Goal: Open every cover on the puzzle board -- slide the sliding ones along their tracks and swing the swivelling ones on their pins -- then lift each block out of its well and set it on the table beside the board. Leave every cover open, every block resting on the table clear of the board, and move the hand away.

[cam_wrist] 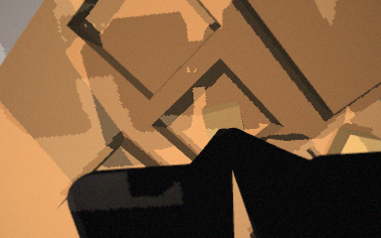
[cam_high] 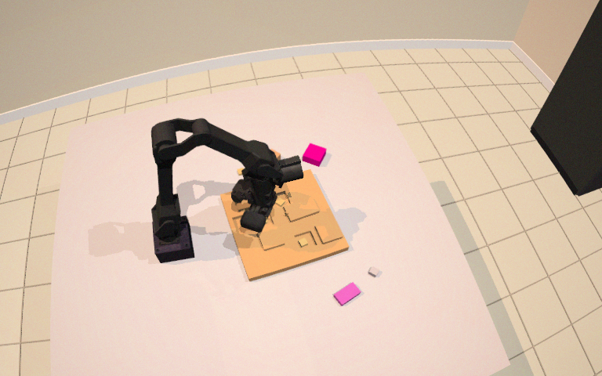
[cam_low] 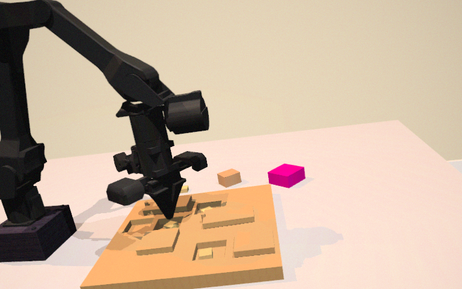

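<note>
Four raised covers, pincer shut over board

Puzzle board [cam_high: 262, 265] [cam_low: 183, 272] [cam_wrist: 30, 104] flat on desk [cam_high: 177, 319] [cam_low: 357, 183], roughly square, set askew in top view. Long cover [cam_high: 303, 210] [cam_low: 228, 217]: long axis left to right in exterior view, roughly parallel to near board edge. Pincer [cam_high: 266, 209] [cam_low: 169, 217] [cam_wrist: 227, 137] pointing down, closed, nothing gripped; tips at well with yellow block [cam_low: 171, 224] [cam_wrist: 223, 118].

Front yellow block [cam_high: 302, 242] [cam_low: 206, 253]: in open well, beside right-hand cover [cam_high: 328, 233] [cam_low: 253, 243].

Top view only: pink slab [cam_high: 346, 293] and pale block [cam_high: 373, 271], both off board. Exterior: tips visible, hidden from above by wrist; tan block [cam_high: 277, 154] [cam_low: 229, 178] fully seen, mostly behind arm in top view. Wrist view: lower part blocked by dark fingers.

Beyond far edge: magenta block [cam_high: 313, 153] [cam_low: 286, 175], small yellow block [cam_high: 240, 171] [cam_low: 184, 188]. Over board, in the way: arm [cam_high: 230, 142] [cam_low: 85, 40].
</note>
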`<state>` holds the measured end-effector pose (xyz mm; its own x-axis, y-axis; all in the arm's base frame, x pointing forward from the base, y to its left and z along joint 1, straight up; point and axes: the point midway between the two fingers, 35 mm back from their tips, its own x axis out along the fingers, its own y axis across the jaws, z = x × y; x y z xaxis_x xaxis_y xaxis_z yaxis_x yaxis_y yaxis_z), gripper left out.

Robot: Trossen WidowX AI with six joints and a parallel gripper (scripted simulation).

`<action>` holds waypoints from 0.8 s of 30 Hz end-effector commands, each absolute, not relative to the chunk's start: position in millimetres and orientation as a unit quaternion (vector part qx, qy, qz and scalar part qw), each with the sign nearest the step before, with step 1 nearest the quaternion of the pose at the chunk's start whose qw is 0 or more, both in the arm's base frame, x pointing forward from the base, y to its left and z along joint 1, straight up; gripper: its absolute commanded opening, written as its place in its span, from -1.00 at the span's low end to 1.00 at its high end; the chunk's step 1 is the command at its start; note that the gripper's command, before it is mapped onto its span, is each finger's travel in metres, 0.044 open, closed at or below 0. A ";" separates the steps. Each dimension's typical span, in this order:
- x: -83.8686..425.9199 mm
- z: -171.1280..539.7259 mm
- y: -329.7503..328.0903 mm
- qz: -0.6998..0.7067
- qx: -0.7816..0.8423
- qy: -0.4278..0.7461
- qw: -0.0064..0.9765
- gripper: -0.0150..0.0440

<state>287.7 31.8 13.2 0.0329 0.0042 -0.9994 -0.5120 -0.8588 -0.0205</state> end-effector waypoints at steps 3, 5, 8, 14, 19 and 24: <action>287.9 9.2 31.7 0.672 -0.694 0.179 0.188 -0.49; 287.9 7.2 31.6 0.673 -0.694 0.175 0.184 -0.49; 288.0 4.3 31.6 0.675 -0.696 0.170 0.178 -0.49; 288.0 1.9 31.5 0.676 -0.697 0.166 0.174 -0.49; 288.0 1.9 31.5 0.676 -0.697 0.166 0.174 -0.49; 287.8 1.7 31.4 0.676 -0.697 0.166 0.174 -0.49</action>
